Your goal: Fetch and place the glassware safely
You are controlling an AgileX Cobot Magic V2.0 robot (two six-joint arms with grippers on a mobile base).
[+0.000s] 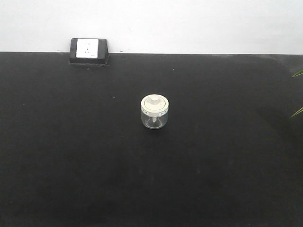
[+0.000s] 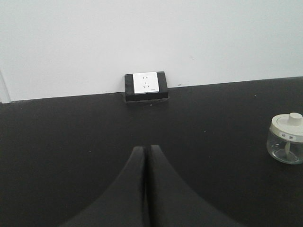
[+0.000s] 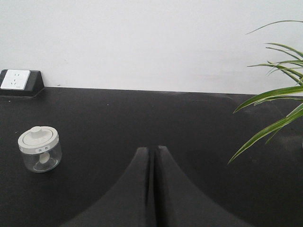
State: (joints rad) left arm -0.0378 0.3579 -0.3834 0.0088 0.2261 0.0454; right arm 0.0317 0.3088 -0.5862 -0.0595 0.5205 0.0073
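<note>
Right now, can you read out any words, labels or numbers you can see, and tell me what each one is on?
None can be read.
Small label on the rim of the glass jar lid: dark marks, too small and blurred to read.
Power socket at the wall: only slots show, no legible text.

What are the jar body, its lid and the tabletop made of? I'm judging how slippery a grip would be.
Jar body: clear, glossy, probably glass; the dark table shows through it.
Lid: opaque cream-white, smooth, likely plastic, though ceramic can't be excluded.
Tabletop: black and matte with no reflections; its material can't be told.
</note>
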